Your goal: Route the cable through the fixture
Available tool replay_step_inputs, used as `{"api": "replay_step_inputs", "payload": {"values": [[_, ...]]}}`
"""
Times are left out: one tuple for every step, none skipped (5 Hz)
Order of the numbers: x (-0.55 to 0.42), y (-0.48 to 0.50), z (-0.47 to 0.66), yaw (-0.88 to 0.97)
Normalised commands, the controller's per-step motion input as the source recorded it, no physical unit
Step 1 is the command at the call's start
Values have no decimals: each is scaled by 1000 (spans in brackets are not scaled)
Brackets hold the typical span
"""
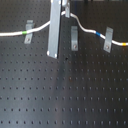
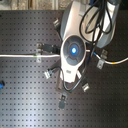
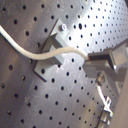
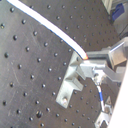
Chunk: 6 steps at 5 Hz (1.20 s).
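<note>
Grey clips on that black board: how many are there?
3 in the first exterior view: left clip at that picture's left, the fixture in the middle, right clip on its right. The arm could hide others.

We look straight down on a black perforated metal board (image 2: 30, 95) dotted with rows of holes. Over its middle sits the white rounded robot arm body (image 2: 74, 40), with a glowing blue round light (image 2: 74, 49) on its face and black hoses (image 2: 100, 20) looping off at the second exterior view's upper right. A long thin white cord (image 2: 17, 55) comes in from the second exterior view's left edge and disappears beneath the arm. A small grey metal clip (image 2: 102, 56) stands at the second exterior view's right, and there the cord shows a yellow band (image 2: 108, 62).
</note>
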Motion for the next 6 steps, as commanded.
{"api": "replay_step_inputs", "payload": {"values": [[-59,37,0,503],[-91,111,-1,737],[-71,132,5,731],[-24,82,8,806],[-39,52,32,883],[-14,42,47,900]]}}
